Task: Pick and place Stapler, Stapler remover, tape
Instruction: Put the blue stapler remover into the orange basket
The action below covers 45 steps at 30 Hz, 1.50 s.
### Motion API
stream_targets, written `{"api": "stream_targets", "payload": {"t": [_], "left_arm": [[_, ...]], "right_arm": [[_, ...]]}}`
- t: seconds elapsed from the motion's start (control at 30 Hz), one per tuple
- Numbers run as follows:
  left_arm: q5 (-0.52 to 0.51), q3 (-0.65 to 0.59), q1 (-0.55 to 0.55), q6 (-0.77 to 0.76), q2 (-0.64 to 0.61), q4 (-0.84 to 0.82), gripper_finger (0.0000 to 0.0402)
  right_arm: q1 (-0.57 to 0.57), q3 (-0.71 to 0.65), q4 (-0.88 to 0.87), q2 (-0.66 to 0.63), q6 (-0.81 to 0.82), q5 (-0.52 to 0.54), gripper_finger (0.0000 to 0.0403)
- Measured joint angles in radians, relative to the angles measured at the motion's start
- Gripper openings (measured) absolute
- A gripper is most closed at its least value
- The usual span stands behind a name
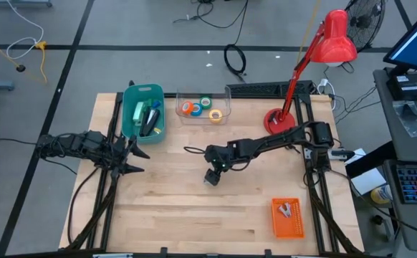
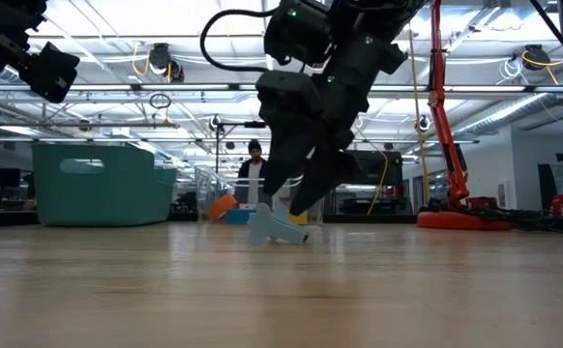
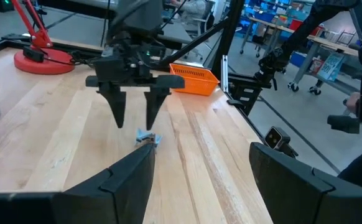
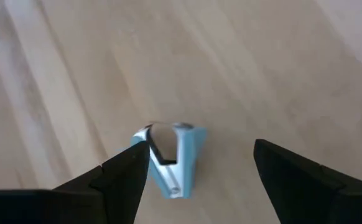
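the right end effector [image 3: 134, 118] hangs wide open, empty, just above the stapler remover [image 4: 168, 158].

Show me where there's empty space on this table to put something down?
Bare wood runs along the near edge, left of the orange tray. The far edge is crowded: teal bin, clear box of tape, red lamp. The right gripper occupies the middle.

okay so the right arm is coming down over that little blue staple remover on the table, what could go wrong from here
1. The staple remover sits nearer one finger of the open right gripper than the other, so closing could push it aside instead of clamping it.
2. It is small and lies low on the table; the fingertips could hit the wood first.
3. The left gripper waits open near the teal bin, on a possible carry path.
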Motion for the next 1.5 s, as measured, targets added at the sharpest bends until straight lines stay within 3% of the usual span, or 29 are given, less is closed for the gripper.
{"api": "stream_targets", "payload": {"t": [0.6, 0.83, 1.5], "left_arm": [[-0.002, 0.0, 0.0, 0.003, 0.0, 0.001, 0.0267], [-0.002, 0.0, 0.0, 0.001, 0.0, 0.0, 0.0267], [-0.002, 0.0, 0.0, 0.003, 0.0, 0.0, 0.0267]], "right_arm": [[0.016, 0.003, 0.007, 0.079, -0.01, 0.004, 0.0283], [0.018, 0.003, 0.017, 0.083, -0.039, 0.093, 0.0283], [0.023, 0.001, 0.043, 0.086, -0.084, 0.127, 0.0281]]}}
